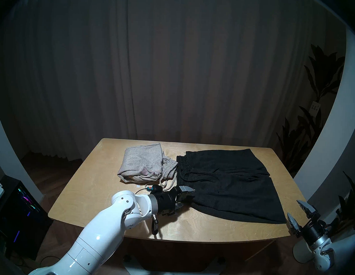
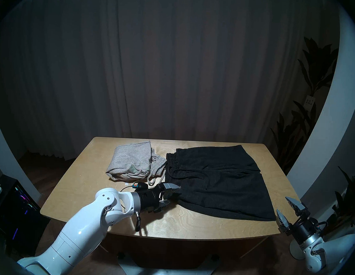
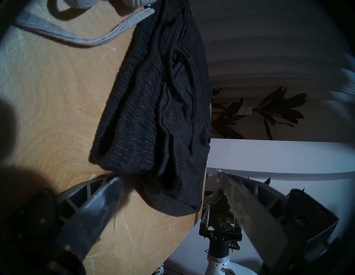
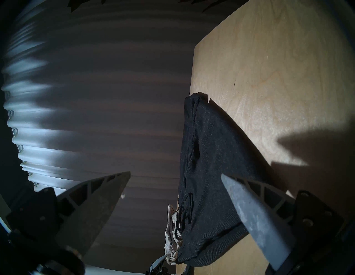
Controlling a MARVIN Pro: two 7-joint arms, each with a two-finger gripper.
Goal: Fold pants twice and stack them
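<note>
Black pants (image 1: 227,183), lying once-folded right of the folded grey pants (image 1: 142,163) on the table (image 1: 85,191): wide-open left gripper (image 1: 185,197) is straddling their near-left waistband corner, needing closure; right gripper (image 1: 298,214) is idling agape.

Two pairs of pants lie on one wooden tabletop (image 1: 109,196): one grey pair (image 1: 143,163), folded into a bundle, and one black pair (image 1: 231,183), spread flat. Each pair carries one drawstring, so two cords show: one pale cord (image 1: 166,182) and one black cord (image 1: 201,175). Two white robot arms are in view, each ending in one end effector: the left end effector (image 1: 183,197) and the right end effector (image 1: 298,213), with two fingers apiece, four fingers in all. One dark curtain (image 1: 175,73) fills the background. One leafy plant (image 1: 317,83) stands at the right, bearing one small white tag (image 1: 315,107). One computer case (image 1: 16,214) with coloured lights sits at the left.
</note>
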